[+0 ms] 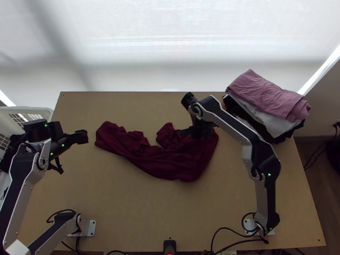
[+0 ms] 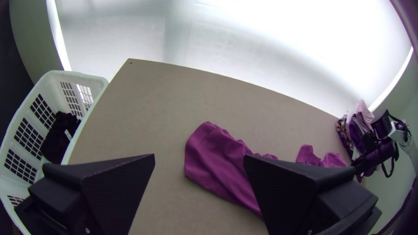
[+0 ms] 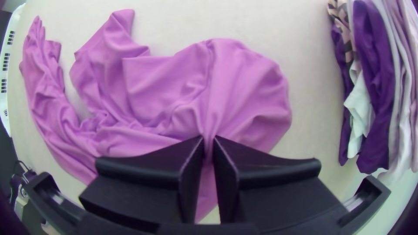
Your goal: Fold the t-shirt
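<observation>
I see one t-shirt [image 1: 178, 163], bunched; left gripper [image 1: 73, 154] spread wide, right gripper [image 1: 199, 130] pinching t-shirt; one basket [image 2: 55, 75], one clothes pile [image 1: 267, 95].

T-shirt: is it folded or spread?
Neither: the t-shirt lies bunched on the table, full of creases, a pinch of it in the right gripper.

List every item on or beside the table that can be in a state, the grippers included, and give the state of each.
T-shirt: bunched and creased, not folded
Right gripper: closed on a gathered part of the t-shirt
Left gripper: open, holding nothing
Clothes pile: folded, stacked
Basket: upright, open-topped, partly filled
Dark clothing in the basket: crumpled
</observation>
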